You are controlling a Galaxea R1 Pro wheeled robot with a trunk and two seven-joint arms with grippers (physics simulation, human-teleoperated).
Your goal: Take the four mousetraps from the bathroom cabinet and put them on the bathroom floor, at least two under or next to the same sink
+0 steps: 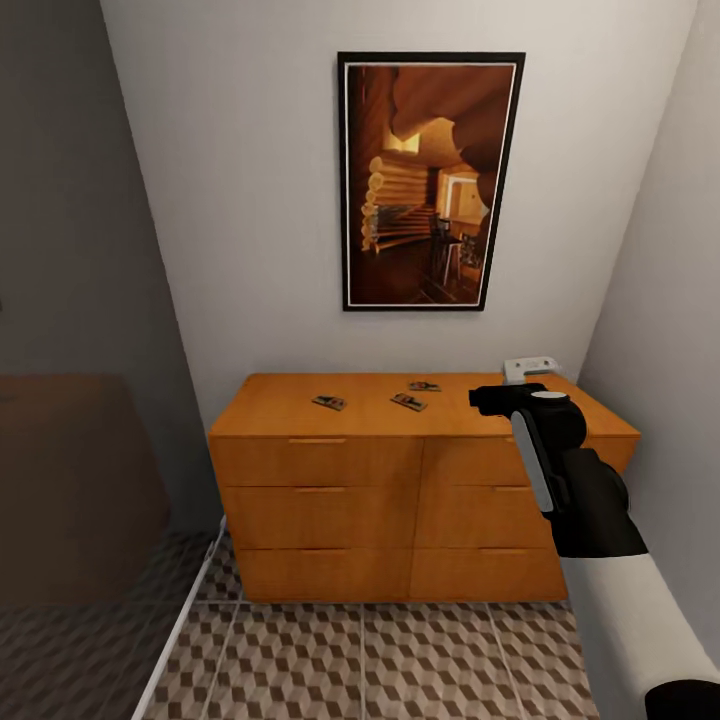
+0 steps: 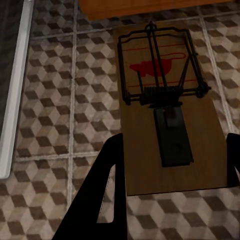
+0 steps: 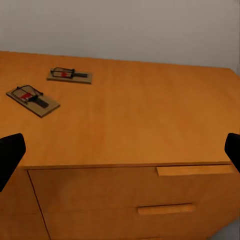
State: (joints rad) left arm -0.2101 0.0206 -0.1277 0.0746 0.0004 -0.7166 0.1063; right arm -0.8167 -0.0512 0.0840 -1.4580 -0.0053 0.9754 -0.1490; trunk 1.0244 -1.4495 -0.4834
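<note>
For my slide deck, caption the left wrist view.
Left gripper holds a flat brown wooden mousetrap above the cube-patterned tile floor.

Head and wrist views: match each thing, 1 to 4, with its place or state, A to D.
1 picture
2 held trap
3 loose traps
4 right claw

A on the cabinet top
B on the wall
C open, over the cabinet's right end
D in the left claw, above the floor

Pairs: 1-B, 2-D, 3-A, 4-C
</note>
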